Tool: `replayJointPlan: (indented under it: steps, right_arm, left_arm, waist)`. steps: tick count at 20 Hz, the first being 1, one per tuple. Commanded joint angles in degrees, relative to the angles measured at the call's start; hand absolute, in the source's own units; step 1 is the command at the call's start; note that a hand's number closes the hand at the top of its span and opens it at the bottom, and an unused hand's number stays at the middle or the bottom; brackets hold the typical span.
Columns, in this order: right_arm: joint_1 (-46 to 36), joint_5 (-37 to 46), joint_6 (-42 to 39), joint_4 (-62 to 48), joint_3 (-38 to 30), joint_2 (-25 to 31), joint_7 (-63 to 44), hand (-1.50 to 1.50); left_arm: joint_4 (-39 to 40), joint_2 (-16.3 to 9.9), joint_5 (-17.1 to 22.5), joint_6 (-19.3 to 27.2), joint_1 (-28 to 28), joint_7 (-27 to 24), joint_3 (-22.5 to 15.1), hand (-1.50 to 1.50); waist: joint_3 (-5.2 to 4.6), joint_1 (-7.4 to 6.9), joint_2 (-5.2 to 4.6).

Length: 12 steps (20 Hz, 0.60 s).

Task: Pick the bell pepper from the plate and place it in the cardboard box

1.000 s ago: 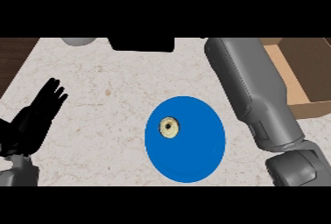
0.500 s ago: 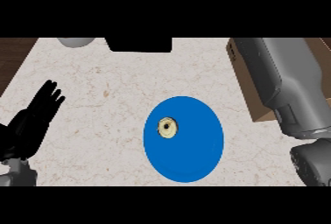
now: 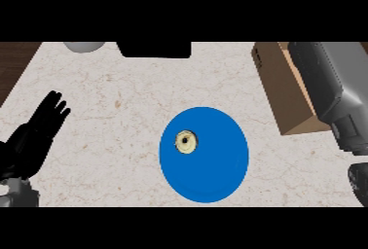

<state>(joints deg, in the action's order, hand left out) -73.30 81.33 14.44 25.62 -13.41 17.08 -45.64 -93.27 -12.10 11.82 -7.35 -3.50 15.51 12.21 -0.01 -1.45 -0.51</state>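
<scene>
A small pale yellow bell pepper [image 3: 186, 142] with a dark centre sits on the blue plate [image 3: 215, 175], left of the plate's middle. The open cardboard box [image 3: 282, 92] stands at the right, beyond the plate's upper right. My right forearm [image 3: 332, 92] lies across the box's right part and runs up past the view's top, so its hand is out of sight. At the left edge my left hand [image 3: 34, 138] rests open, fingers straight and pointing up, well apart from the plate.
A grey rounded object [image 3: 84, 46] and a black block [image 3: 155, 48] sit at the counter's far edge. Dark wood [image 3: 13, 63] borders the counter at the upper left. Bare marbled counter lies between my left hand and the plate.
My right forearm has swung to the right, away from the plate and over the box. The left hand, plate and pepper have stayed put.
</scene>
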Motion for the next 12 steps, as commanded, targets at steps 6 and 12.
replayJointPlan:
  steps: [6,12]
  right_arm:
    - [2.81,-3.71,8.96,-8.66,-4.24,2.44,6.98,1.50]
    - [6.88,-8.45,7.03,-12.97,-9.20,3.99,4.90,1.50]
  left_arm:
    - [-0.82,0.81,-0.66,1.94,-3.80,3.13,-1.16,0.00]
    - [-1.01,0.16,0.73,-1.19,-0.19,0.77,-0.59,0.00]
  waist:
    - [0.07,-1.07,-0.67]
    - [0.08,-1.50,-0.63]
